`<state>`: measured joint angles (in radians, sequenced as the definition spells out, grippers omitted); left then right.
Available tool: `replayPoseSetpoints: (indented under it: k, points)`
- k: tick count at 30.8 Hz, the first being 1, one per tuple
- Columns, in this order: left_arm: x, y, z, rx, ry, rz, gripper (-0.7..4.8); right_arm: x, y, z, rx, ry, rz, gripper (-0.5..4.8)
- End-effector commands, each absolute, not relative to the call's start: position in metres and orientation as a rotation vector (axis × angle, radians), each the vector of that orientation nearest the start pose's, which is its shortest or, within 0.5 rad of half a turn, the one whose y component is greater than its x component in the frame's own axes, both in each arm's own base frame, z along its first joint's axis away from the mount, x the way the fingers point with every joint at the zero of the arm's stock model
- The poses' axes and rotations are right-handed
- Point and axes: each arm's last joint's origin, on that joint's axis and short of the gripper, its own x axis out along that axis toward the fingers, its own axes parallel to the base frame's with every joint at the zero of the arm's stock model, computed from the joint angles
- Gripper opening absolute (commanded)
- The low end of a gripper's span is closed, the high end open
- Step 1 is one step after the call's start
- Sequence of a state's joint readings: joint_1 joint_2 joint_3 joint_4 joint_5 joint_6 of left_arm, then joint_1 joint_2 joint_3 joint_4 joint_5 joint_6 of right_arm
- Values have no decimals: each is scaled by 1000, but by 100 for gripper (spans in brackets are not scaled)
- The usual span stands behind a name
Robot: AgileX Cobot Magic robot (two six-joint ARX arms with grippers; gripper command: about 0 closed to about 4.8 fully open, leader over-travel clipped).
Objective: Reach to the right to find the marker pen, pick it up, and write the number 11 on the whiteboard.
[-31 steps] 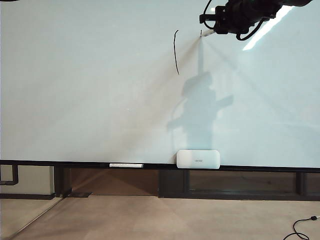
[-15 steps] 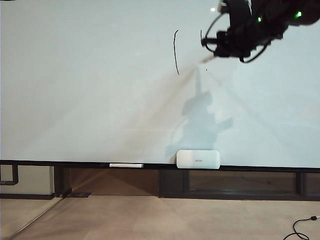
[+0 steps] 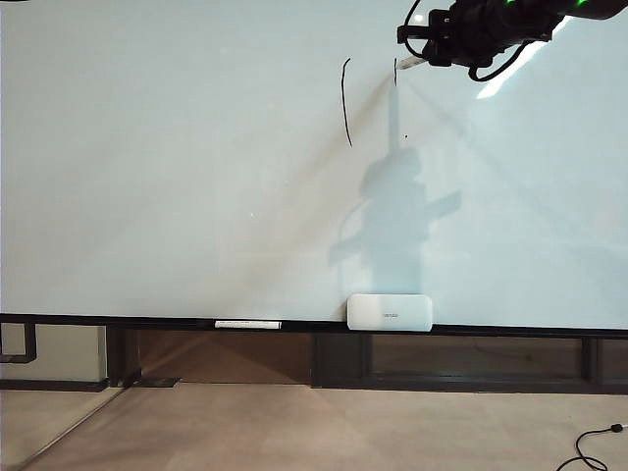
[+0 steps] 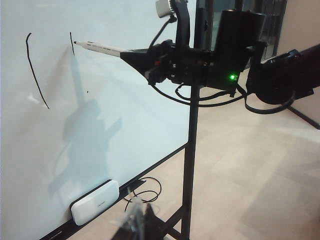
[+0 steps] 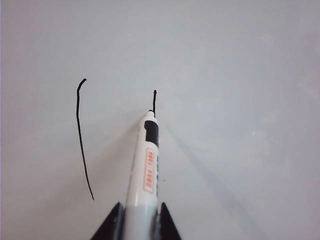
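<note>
The right hand point(image 5: 140, 222) grips the marker pen point(image 5: 144, 165), tip just off the whiteboard point(image 3: 177, 177) near its top edge. The left hand is out of sight.

My right arm point(image 4: 280, 77) is showing as black, blocky housings, with black cables looping under its wrist and a small green light glowing on the casing. My right gripper point(image 5: 138, 222) is tapering to two matte black pointed fingers point(image 5: 111, 227). My left gripper is staying out of sight.
</note>
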<state>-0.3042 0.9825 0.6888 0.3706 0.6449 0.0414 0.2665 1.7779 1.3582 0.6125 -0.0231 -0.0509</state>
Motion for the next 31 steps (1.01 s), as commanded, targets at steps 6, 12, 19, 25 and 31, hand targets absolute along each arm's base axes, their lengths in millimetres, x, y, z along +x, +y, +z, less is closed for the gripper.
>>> replayPoseSetpoints:
  k: [6, 12, 19, 25, 31]
  points:
    - [200, -81, 320, 65, -124, -942, -6, 403, 111, 336, -34, -201, 284, -5]
    - [200, -81, 320, 65, -124, -942, -6, 406, 110, 332, -38, -191, 281, -5]
    - [200, -81, 320, 65, -124, -942, -6, 409, 109, 329, -37, -202, 273, -5]
    - [200, -81, 320, 68, -125, -941, -6, 415, 104, 318, -37, -140, 259, -5]
    - [200, -81, 320, 68, -125, -941, -6, 416, 104, 307, -35, -77, 263, -5]
